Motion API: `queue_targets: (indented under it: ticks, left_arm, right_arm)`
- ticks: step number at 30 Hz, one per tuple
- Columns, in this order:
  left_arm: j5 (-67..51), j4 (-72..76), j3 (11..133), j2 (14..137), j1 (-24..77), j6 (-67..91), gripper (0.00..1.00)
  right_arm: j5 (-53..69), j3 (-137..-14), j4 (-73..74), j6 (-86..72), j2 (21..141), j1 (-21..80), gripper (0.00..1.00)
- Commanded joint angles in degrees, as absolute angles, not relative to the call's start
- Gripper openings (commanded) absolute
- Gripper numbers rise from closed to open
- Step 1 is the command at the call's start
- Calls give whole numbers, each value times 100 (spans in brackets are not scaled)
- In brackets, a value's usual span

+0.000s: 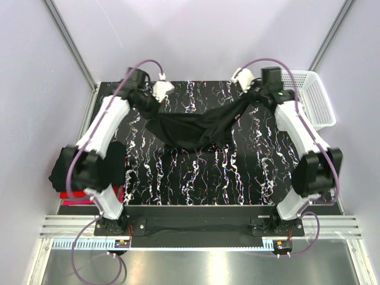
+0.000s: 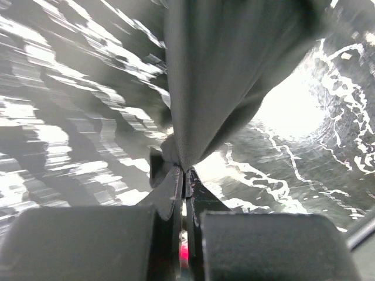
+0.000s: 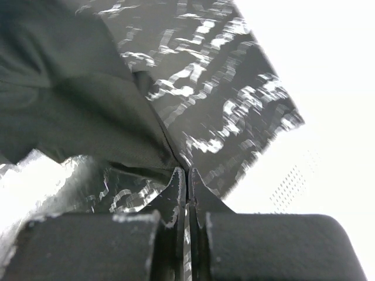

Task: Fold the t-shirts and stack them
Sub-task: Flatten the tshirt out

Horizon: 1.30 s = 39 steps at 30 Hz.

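top: high, looking down | wrists: close behind own fingers [image 2: 167, 196] | shared: black t-shirt [image 1: 190, 127], marbled table [image 1: 237, 172]

T-shirt [image 1: 190, 127] above table [image 1: 196, 175], basket [image 1: 317, 101] far right

The left arm [image 1: 110, 127] and right arm [image 1: 297, 127] stretch toward the far side. The left end effector [image 1: 153, 102] and right end effector [image 1: 248, 98] angle inward, each clamped tight.

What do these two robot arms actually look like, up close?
Both the left arm and right arm have smooth white shells between chunky black joints. A thin purple cable loops along each. The left gripper and right gripper end in two dark, tapering fingers.
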<state>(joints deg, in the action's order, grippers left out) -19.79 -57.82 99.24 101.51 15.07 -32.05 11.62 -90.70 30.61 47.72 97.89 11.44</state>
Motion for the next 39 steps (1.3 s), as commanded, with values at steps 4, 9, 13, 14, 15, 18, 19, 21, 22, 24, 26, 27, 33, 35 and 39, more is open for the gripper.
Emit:
queue_targets:
  ticks: [4,9,13,14,15,18,19,21,22,24,26,27,33,35,39]
  left_arm:
    - [-1793,-5845,10186,8887,1521,-3999,0]
    - [-1723,-5836,10423,8613,1521,-3903,0]
    - [-1171,-5827,10712,9297,1520,-3596,1]
    - [-1012,-5940,10888,9847,1512,-3543,1]
    - [-872,-6046,11107,10166,1494,-3472,1]
    - [-896,-6346,12179,11528,1406,-3209,3]
    - [-914,-6354,12695,11844,1389,-3112,7]
    - [-923,-6363,13251,12680,1389,-2936,29]
    - [-905,-6346,13741,12918,1389,-2857,37]
    - [-713,-6285,13965,13262,1389,-2742,53]
    - [-554,-5969,13380,13000,1380,-2725,60]
    - [-475,-5820,13029,12834,1371,-2716,64]
    - [-404,-5476,11321,11989,1204,-2312,58]
    - [-430,-5467,11118,11935,1125,-2294,55]
    - [-492,-5484,11390,12251,1028,-2233,51]
  right_arm:
    - [1423,-8431,2479,4017,7868,905,0]
    - [1433,-7920,2110,3806,6970,905,0]
    - [1240,-7752,1969,3788,7232,897,0]
    - [1213,-7735,1890,3788,7494,896,0]
    - [1204,-7708,1855,3823,7636,888,0]
    - [1274,-7585,1749,3998,8243,844,0]
    - [1257,-7550,1706,4008,8418,818,0]
    - [1204,-7611,1635,3912,8963,739,0]
    - [1187,-7759,1617,3850,9156,712,0]
    - [1160,-7979,1608,3710,9596,677,0]
    - [1116,-8244,1608,3656,9773,677,0]
    - [1134,-8288,1608,3648,9782,685,0]
    - [1230,-8192,1617,3613,9703,677,0]
    - [1257,-8139,1635,3551,9677,677,0]
    - [1309,-8130,1696,3516,9694,685,0]
